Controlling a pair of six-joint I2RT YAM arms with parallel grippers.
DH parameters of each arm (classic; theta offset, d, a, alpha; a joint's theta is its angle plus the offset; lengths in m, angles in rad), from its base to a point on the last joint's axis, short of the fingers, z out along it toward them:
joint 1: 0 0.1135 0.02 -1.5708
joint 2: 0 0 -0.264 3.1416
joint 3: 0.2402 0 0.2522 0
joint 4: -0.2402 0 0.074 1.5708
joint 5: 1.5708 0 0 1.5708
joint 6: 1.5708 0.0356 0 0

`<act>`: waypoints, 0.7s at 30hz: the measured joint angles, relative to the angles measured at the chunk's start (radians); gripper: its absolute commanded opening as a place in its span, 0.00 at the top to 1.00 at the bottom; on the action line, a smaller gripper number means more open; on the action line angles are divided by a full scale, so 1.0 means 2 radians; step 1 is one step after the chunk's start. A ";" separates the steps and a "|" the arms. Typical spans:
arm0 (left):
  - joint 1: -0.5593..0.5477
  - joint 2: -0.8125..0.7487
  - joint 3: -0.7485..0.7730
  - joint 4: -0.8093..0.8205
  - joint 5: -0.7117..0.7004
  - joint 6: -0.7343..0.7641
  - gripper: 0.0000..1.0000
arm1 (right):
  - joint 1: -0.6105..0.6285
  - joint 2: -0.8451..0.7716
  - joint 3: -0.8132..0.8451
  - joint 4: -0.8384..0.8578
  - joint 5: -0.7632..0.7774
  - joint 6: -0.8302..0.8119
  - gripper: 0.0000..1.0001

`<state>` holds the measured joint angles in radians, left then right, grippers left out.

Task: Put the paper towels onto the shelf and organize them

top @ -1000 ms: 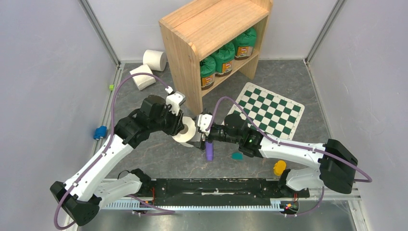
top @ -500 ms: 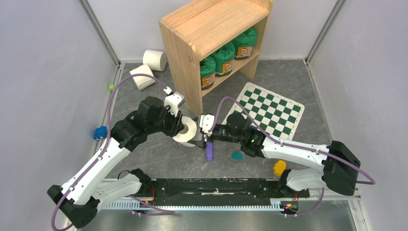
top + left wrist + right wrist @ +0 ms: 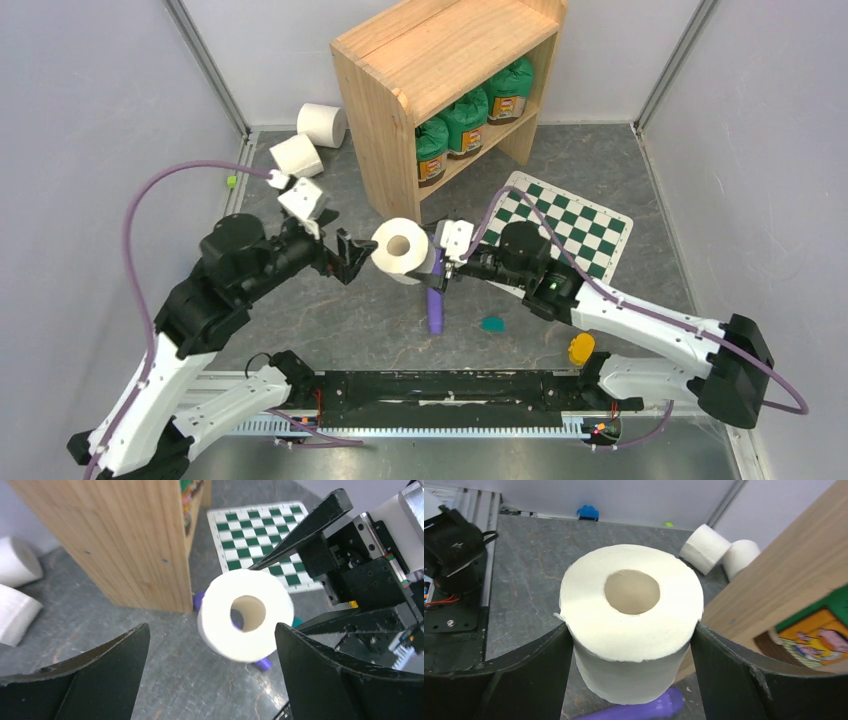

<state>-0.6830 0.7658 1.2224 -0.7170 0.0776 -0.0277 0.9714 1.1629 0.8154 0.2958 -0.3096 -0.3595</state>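
Note:
One of the paper towels, a white roll point(image 3: 403, 248) with a cardboard core, is held off the floor in my right gripper point(image 3: 428, 262), whose fingers press its two sides point(image 3: 631, 628). My left gripper point(image 3: 352, 258) stands open just left of the roll and apart from it; in its wrist view the roll point(image 3: 220, 632) hangs beyond the spread fingers. Two more paper towels point(image 3: 296, 155) point(image 3: 322, 124) lie on the floor left of the shelf point(image 3: 440, 50). The shelf's top tier is bare.
Three green canisters point(image 3: 466, 120) fill the shelf's lower tier. A green-and-white checkered board point(image 3: 560, 225) lies right of the held roll. A purple piece point(image 3: 436, 310), a teal piece point(image 3: 491, 323) and a yellow piece point(image 3: 580, 348) lie on the floor nearby.
My left gripper opened, let go of the roll and drew back to the left. My right gripper closed on the roll and raised it.

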 measured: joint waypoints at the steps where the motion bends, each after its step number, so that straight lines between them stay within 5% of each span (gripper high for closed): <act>1: 0.000 -0.009 0.002 0.006 -0.011 0.000 0.00 | -0.005 -0.006 0.004 -0.005 0.000 0.000 0.83; 7: 0.000 -0.062 -0.010 0.040 -0.097 0.000 0.00 | -0.048 -0.038 0.045 -0.034 0.007 0.002 0.90; 21: 0.000 -0.116 -0.172 0.090 -0.241 0.000 0.00 | -0.143 -0.043 0.244 -0.130 0.073 0.015 1.00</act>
<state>-0.6830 0.5343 0.8787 -0.5365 -0.4034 -0.0277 0.6857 1.0779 1.3025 0.0349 -0.1638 -0.3294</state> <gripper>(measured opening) 0.993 0.807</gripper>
